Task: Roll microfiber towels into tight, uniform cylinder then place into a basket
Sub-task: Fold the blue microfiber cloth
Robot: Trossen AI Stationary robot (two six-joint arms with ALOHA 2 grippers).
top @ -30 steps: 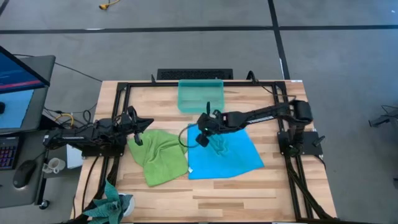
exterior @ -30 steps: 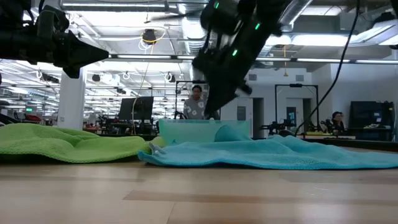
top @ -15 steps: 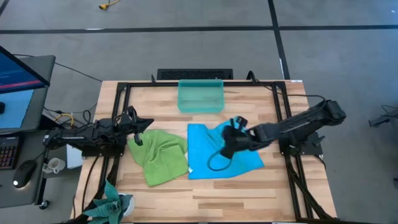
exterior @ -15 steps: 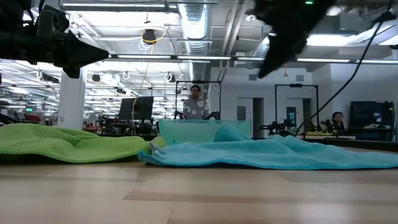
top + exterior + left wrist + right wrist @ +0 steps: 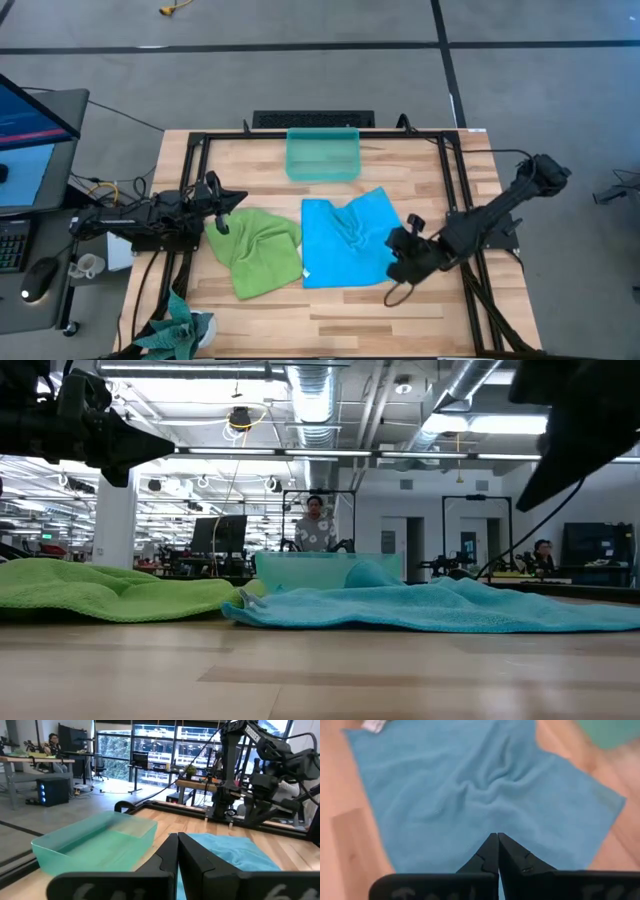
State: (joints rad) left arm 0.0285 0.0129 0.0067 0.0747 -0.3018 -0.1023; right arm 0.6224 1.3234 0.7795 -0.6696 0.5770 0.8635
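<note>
The sky blue towel (image 5: 345, 240) lies spread and rumpled on the table's middle; it also shows in the right wrist view (image 5: 485, 790) and the low view (image 5: 430, 610). The lime green towel (image 5: 258, 250) lies crumpled to its left. The teal basket (image 5: 322, 155) stands at the far edge. My right gripper (image 5: 395, 252) is shut and hovers above the blue towel's near right corner, touching nothing (image 5: 497, 845). My left gripper (image 5: 222, 210) is shut and waits above the green towel's far left edge (image 5: 177, 850).
Black frame rails (image 5: 195, 200) run along the table's left, right and far sides. A darker teal cloth (image 5: 180, 325) hangs at the near left corner. Bare wood (image 5: 330, 315) lies in front of the towels. People (image 5: 316, 525) stand in the room behind.
My right gripper has gone from above the blue towel's far left part toward the table's right and near edges, rising out of the low view's middle. It now hovers at the towel's near right corner. Both towels lie as before.
</note>
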